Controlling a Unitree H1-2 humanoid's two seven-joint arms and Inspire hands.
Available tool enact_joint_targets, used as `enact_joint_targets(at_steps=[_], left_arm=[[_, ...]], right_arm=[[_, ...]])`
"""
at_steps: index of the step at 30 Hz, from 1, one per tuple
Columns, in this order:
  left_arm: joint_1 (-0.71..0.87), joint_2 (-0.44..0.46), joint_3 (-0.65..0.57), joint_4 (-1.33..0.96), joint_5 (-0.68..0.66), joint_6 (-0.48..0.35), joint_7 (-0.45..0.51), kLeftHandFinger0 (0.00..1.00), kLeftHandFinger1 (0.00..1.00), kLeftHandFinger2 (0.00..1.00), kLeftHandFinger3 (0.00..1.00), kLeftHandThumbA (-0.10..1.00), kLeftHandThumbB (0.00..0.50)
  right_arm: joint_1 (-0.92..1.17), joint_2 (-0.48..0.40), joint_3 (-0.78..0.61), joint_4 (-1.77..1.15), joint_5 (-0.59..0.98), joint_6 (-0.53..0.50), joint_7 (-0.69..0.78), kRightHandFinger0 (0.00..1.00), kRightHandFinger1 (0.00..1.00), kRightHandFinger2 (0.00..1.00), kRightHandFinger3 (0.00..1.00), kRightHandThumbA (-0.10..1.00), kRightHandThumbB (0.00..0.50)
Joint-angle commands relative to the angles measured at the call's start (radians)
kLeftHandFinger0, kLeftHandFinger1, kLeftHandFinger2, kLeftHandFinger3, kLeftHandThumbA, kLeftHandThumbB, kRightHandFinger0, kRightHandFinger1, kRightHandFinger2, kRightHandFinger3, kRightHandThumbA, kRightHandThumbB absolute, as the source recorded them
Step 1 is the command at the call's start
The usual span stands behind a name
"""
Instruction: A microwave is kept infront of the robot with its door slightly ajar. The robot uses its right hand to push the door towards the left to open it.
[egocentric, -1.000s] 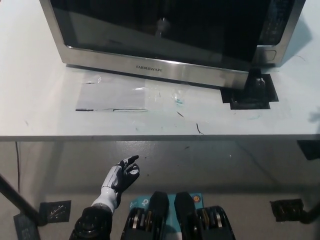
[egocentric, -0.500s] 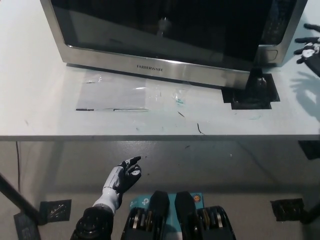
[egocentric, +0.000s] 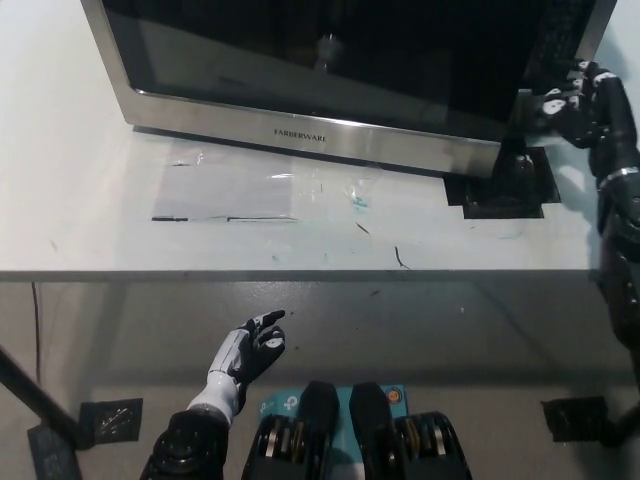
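Observation:
A stainless microwave (egocentric: 320, 130) with a dark glass door (egocentric: 330, 60) stands on the white table (egocentric: 90, 220), filling the top of the head view. The door's right edge stands slightly out from the body. My black right hand (egocentric: 575, 100) is at the microwave's right side, fingers apart, reaching to the door's right edge near the control panel. Whether it touches the door I cannot tell. My white left hand (egocentric: 250, 352) rests low below the table's front edge, fingers apart, holding nothing.
Black tape patches (egocentric: 500, 190) lie on the table under the microwave's right corner. A clear taped sheet (egocentric: 240, 190) lies in front of the microwave. The table's front edge (egocentric: 300, 272) runs across the middle; grey floor below.
My right hand has come in from the right edge and moved left to the microwave's right side. The left hand has barely shifted. The door looks the same.

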Motion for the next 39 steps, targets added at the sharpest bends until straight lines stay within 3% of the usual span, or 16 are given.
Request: enact_joint_targets(at_steps=[1,7,14,15,18,21,24,25,29,36,39], left_arm=[[-0.029,0.004,-0.004,-0.003,-0.002,-0.024,-0.018,1.0,0.99,0.99,0.81,0.28,0.342],[-0.023,0.006,-0.006,-0.005,-0.008,-0.031,-0.03,0.98,0.97,0.96,0.8,0.24,0.308],[-0.026,0.009,-0.015,-0.006,0.009,-0.027,-0.015,1.0,0.99,1.0,0.81,0.27,0.316],[-0.029,0.01,-0.011,-0.004,0.001,-0.021,-0.02,0.91,0.91,0.94,0.8,0.25,0.315],[-0.029,0.01,-0.013,-0.009,0.004,-0.013,-0.021,0.99,1.0,1.0,0.83,0.25,0.291],[-0.033,0.014,-0.018,-0.008,0.008,-0.005,-0.022,0.98,0.98,1.0,0.84,0.25,0.28],[-0.04,0.011,-0.013,0.01,0.005,-0.021,-0.019,0.95,0.94,0.95,0.81,0.25,0.3],[-0.04,0.009,-0.012,0.014,0.005,-0.029,-0.016,1.0,1.0,0.98,0.81,0.24,0.308],[-0.046,0.01,-0.013,0.02,0.006,-0.034,-0.02,1.0,0.97,0.95,0.79,0.26,0.319],[-0.056,0.01,-0.015,0.028,0.012,-0.021,-0.008,1.0,0.98,0.96,0.8,0.25,0.307],[-0.05,0.009,-0.014,0.009,0.01,-0.007,-0.012,1.0,1.0,1.0,0.83,0.24,0.298]], right_arm=[[-0.084,0.025,0.021,-0.016,-0.04,-0.072,-0.028,0.26,0.34,0.44,0.66,0.13,0.197],[-0.071,0.073,0.054,-0.061,-0.049,-0.062,-0.007,0.26,0.34,0.45,0.65,0.17,0.199],[-0.032,0.113,0.081,-0.136,-0.058,-0.056,0.01,0.23,0.31,0.42,0.6,0.16,0.204],[-0.007,0.12,0.088,-0.18,-0.06,-0.04,0.017,0.23,0.3,0.4,0.61,0.16,0.2],[0.039,0.133,0.104,-0.253,-0.047,-0.027,0.046,0.22,0.28,0.4,0.64,0.12,0.176],[0.083,0.144,0.113,-0.313,-0.04,-0.015,0.051,0.22,0.28,0.4,0.63,0.12,0.177],[0.184,0.176,0.122,-0.442,0.003,0.005,0.075,0.24,0.32,0.45,0.66,0.03,0.16],[0.229,0.187,0.126,-0.487,0.013,0.008,0.079,0.25,0.31,0.45,0.67,0.02,0.153],[0.307,0.208,0.123,-0.583,0.04,0.047,0.096,0.25,0.32,0.47,0.69,0.0,0.137],[0.45,0.214,0.162,-0.755,0.051,0.09,0.155,0.31,0.37,0.49,0.71,0.08,0.123],[0.5,0.227,0.177,-0.81,0.068,0.113,0.167,0.29,0.36,0.48,0.7,0.06,0.143]])
